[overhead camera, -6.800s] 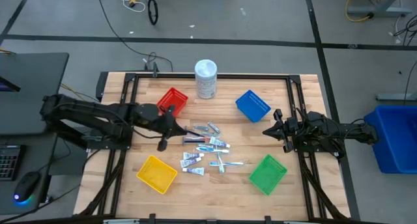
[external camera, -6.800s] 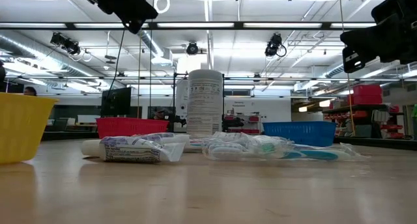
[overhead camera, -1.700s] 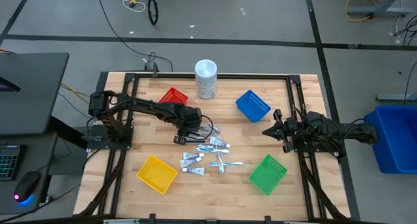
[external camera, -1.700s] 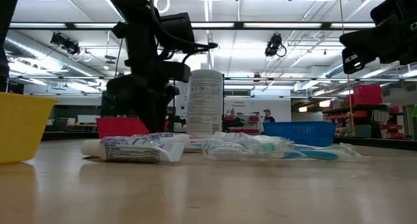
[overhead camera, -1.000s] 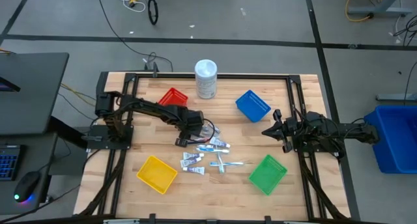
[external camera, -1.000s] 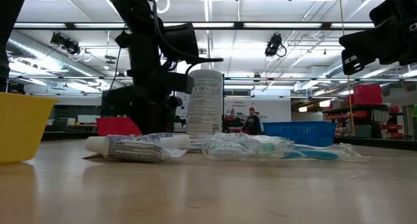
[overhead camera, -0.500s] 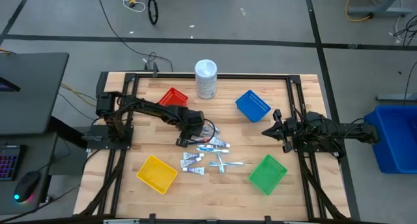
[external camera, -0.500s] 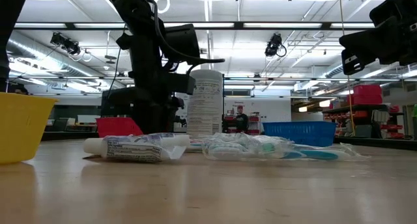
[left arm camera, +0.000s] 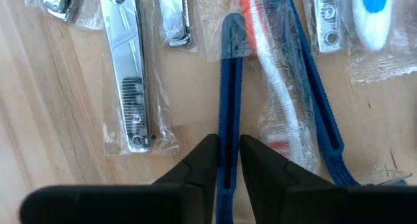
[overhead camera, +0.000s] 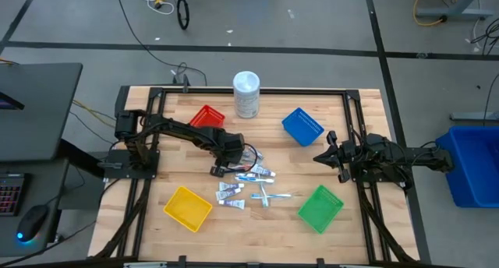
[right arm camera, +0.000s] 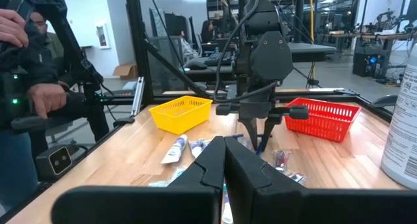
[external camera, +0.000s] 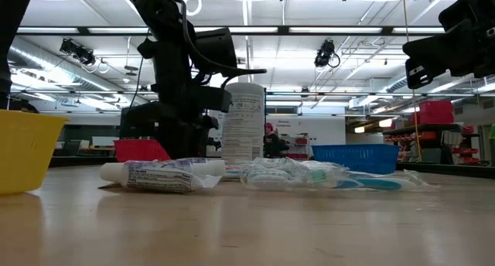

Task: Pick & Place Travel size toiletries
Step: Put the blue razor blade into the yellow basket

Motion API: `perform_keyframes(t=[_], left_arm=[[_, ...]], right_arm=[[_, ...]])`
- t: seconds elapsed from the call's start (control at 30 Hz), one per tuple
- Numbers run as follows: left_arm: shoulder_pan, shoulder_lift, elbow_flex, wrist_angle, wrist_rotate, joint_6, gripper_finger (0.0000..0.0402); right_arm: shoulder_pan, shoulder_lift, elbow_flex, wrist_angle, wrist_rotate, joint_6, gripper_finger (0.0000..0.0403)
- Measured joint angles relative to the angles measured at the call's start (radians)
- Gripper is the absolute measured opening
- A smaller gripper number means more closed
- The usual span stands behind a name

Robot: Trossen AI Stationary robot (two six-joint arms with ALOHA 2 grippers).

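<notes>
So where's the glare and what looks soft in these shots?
Low view: bright ceiling strip lights leave the left arm a dark silhouette, and the near tabletop is soft. Left wrist view: plastic wrappers glint around the blue strip between the left pincer fingers.

No text, brand, number or sign can be read with confidence anywhere. The tall white container (external camera: 243,121) at the far edge of the bench carries a printed label with blocks of small lettering, too fine to make out. The tube (external camera: 161,175) lying nearest on the bench shows dark print along its side, also illegible. Wall signs in the room beyond the bench are too small to read.
</notes>
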Motion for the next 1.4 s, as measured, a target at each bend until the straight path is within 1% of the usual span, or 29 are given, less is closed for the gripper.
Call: perform_keyframes(t=[0.2,0.4,0.63,1.1,1.4], left_arm=[[0.000,0.000,0.000,0.001,-0.001,0.000,0.0051],[0.001,0.000,0.000,0.001,0.010,0.000,0.0054],[0.001,0.000,0.000,0.001,0.010,0.000,0.0045],[0.001,-0.001,0.000,-0.001,0.010,0.008,0.0042],[0.001,-0.042,0.000,-0.037,0.003,-0.002,0.0041]], right_arm=[[0.000,0.000,0.000,0.000,0.000,0.000,0.0016],[0.000,0.000,0.000,0.000,0.000,0.000,0.0015],[0.000,0.000,0.000,0.000,0.000,0.000,0.0014],[0.000,0.000,0.000,0.000,0.000,0.000,0.0016],[0.000,0.000,0.000,0.000,0.000,0.000,0.0016]])
